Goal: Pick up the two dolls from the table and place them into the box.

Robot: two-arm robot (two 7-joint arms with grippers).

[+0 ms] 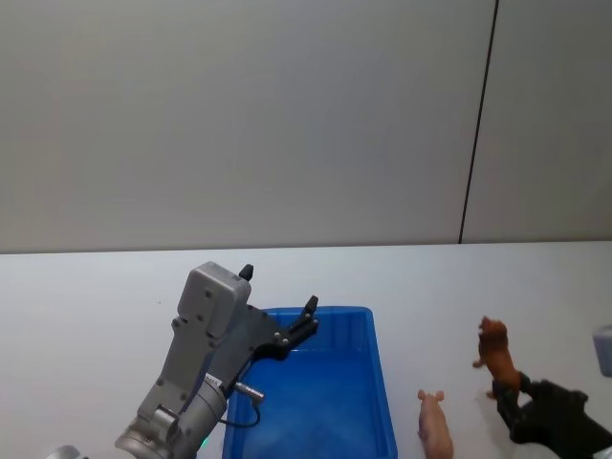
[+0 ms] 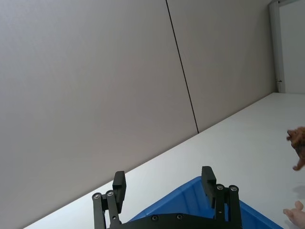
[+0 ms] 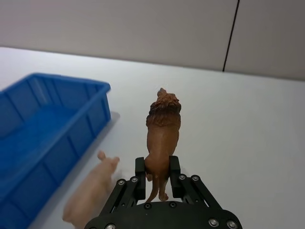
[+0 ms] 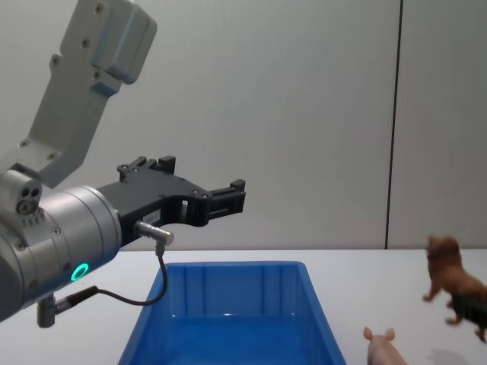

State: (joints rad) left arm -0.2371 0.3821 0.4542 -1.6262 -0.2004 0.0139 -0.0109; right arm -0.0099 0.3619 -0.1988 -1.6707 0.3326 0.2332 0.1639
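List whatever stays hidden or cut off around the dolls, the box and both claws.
- Pig: hindquarters cut off by the head view's bottom edge; blurred in the right wrist view.
- Lion: hind legs partly hidden between the fingers of the right claw, right wrist view.
- Box: near end cut off by the bottom edge, left wall covered by the left arm, head view.

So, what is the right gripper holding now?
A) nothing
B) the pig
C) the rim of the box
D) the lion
D: the right gripper is shut on the lion at its rear, while the pig is on the table beside the box.
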